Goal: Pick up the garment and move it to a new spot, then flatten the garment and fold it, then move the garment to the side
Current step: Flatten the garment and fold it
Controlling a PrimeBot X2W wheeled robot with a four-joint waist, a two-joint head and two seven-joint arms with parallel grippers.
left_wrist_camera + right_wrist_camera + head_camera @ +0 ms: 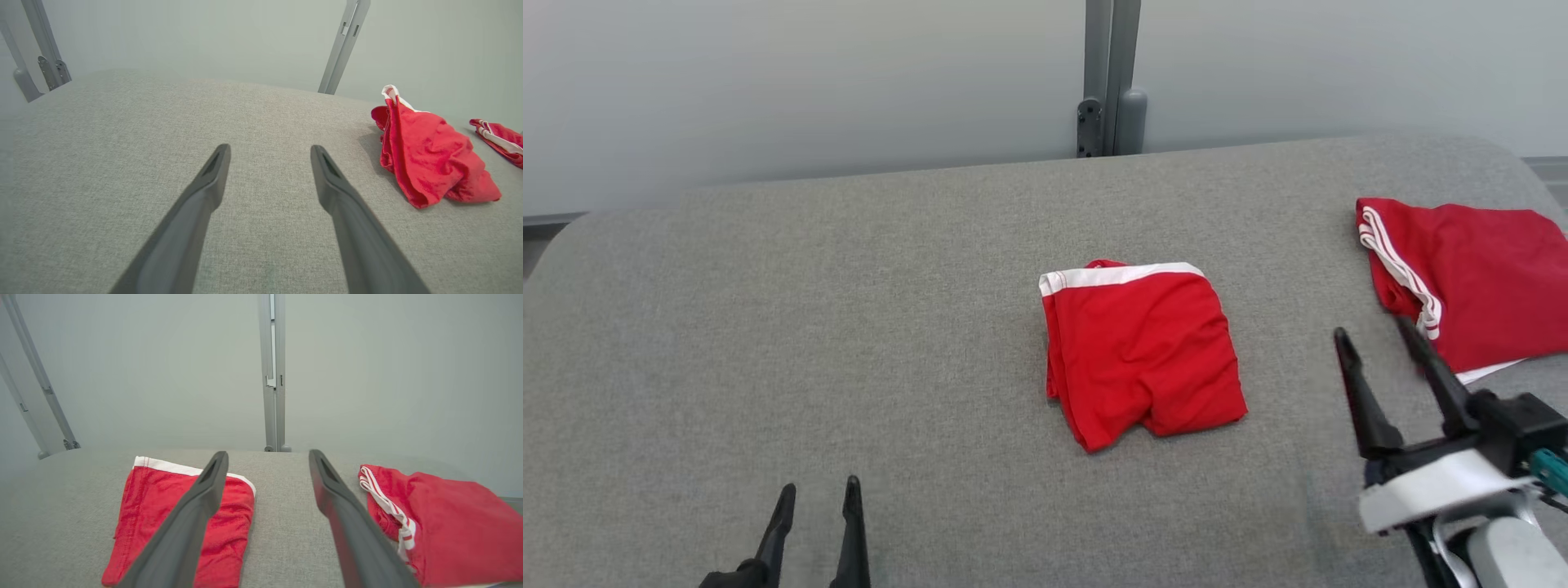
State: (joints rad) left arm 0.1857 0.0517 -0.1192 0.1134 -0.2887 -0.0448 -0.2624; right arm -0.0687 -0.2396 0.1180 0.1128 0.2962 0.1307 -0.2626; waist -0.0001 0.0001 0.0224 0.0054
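The garment is a red pair of shorts with a white waistband, lying folded in a rough square at the middle of the grey padded surface. My right gripper hovers open and empty to its right, between it and a second red piece. My left gripper hovers open and empty near the front edge, well left of the garment. From the left wrist, the garment bunches up to the right of the left gripper. Seen from the right wrist, the right gripper straddles bare fabric, with the garment partly behind its left finger.
A second red garment with white side stripes lies flat at the right edge of the surface; it shows again as the second red garment in the right wrist view. A grey post stands against the pale wall behind. Bare grey surface stretches left of the middle.
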